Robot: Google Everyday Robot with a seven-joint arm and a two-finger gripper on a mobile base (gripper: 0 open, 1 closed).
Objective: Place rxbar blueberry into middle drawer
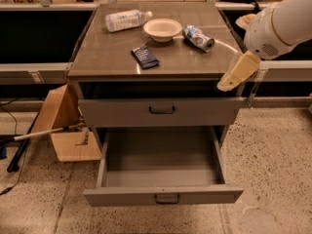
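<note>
The rxbar blueberry [145, 57] lies flat on the cabinet top, near its middle front, in a dark navy wrapper. The middle drawer [163, 196] is pulled open below, and its inside shows nothing in it. My gripper [233, 77] hangs at the cabinet's right front corner, higher than the top's edge, to the right of the bar and apart from it. It points down and to the left. The white arm [280, 21] rises behind it at the upper right.
The upper drawer [161, 111] is shut. On the top stand a clear plastic bottle [124, 19] lying down, a white bowl [163, 29] and a crushed blue-silver can [198, 37]. A cardboard box [63, 126] and a stick lie on the floor at the left.
</note>
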